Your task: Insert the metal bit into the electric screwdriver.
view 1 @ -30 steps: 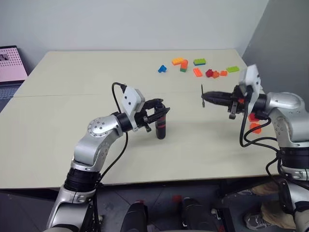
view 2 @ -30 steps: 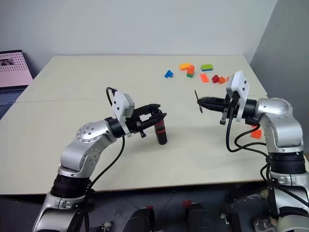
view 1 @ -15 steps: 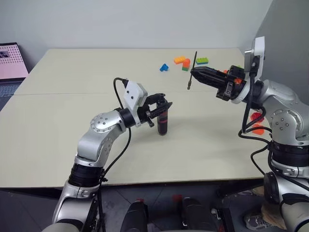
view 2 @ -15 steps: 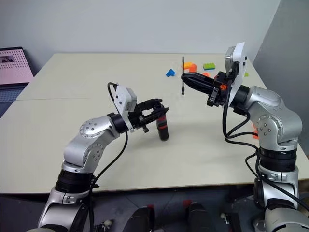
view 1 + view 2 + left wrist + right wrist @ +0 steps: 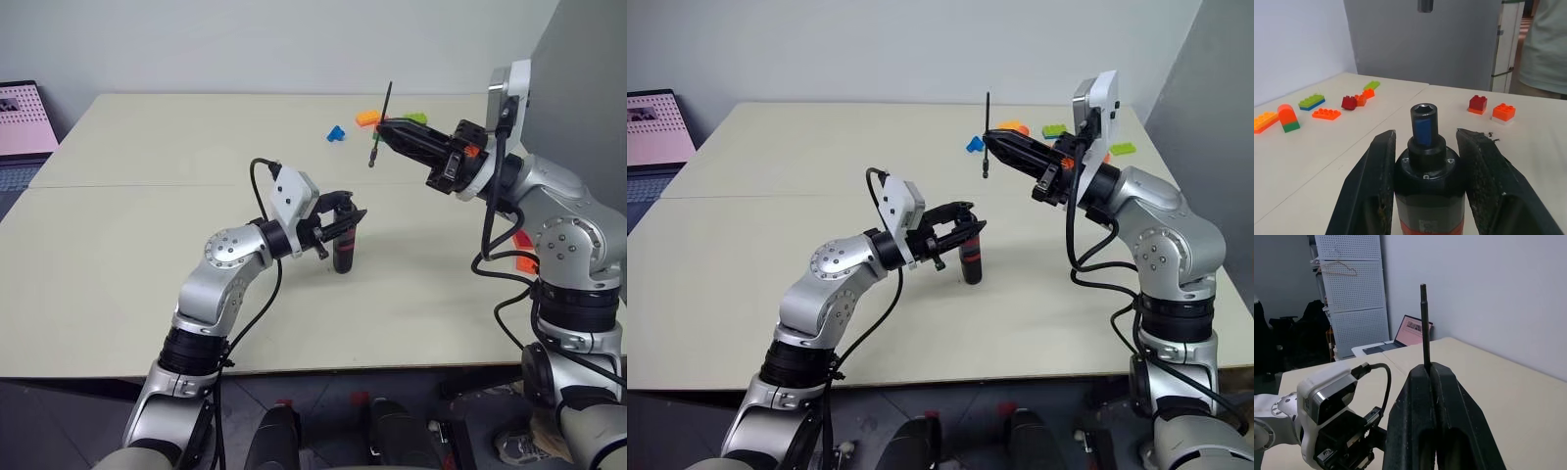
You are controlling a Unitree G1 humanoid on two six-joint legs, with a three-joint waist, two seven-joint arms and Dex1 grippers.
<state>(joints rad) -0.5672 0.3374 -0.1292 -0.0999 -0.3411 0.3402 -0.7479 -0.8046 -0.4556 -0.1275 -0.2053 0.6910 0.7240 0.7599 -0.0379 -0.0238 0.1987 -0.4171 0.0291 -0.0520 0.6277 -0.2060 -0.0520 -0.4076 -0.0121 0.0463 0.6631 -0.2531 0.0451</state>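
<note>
Left wrist view: left jaws clench electric screwdriver (image 5: 1429, 171); right wrist view: right jaws pinch metal bit (image 5: 987, 136).

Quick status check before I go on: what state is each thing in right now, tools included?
Electric screwdriver: upright on the table, socket empty, held.
Metal bit: held up in the air, near vertical, not yet inserted.
Left tool: shut on the electric screwdriver.
Right tool: shut on the metal bit.
Toy bricks: loose on the table, untouched.
Laptop: open.
</note>
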